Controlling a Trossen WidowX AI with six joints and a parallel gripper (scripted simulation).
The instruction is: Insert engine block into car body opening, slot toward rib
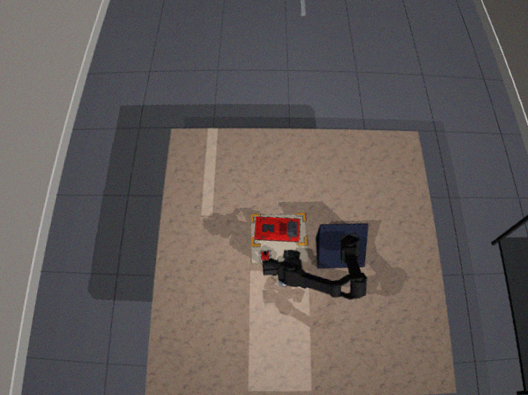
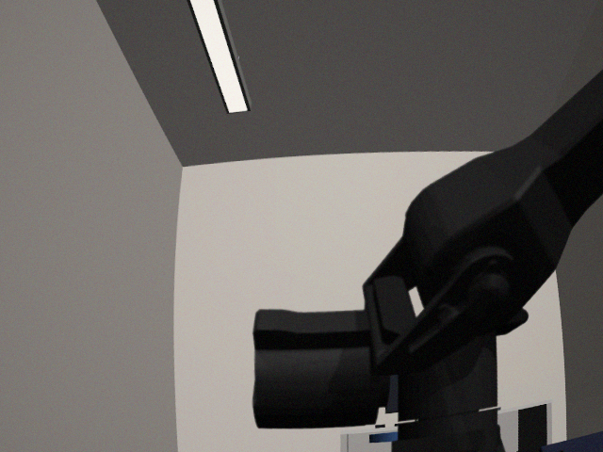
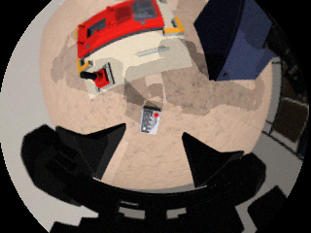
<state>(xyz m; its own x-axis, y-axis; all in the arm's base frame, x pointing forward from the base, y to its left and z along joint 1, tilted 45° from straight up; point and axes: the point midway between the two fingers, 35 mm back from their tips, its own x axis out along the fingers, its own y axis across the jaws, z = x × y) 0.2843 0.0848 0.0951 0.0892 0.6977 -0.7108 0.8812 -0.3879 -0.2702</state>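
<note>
The engine block (image 3: 151,127), a small grey block with dark slots and a red dot, lies on the mat below the pale board in the wrist view. In the top view only a light sliver of it (image 1: 282,284) shows beside the arm. My gripper (image 3: 155,131) is open and empty above the block, one finger to each side of it in the wrist view. The red car body (image 1: 275,237) (image 3: 119,32) lies within orange corner brackets on the pale board. A dark recess (image 1: 268,228) (image 3: 96,27) shows in its left part; the rib and the depth cannot be made out.
A red piece with a black lever (image 1: 265,254) (image 3: 102,79) stands on the near left of the pale board (image 1: 292,247) (image 3: 170,62). A dark blue box (image 1: 339,261) (image 3: 249,50) stands right of the board, under the arm's base. A shelf rack (image 1: 508,303) stands far right.
</note>
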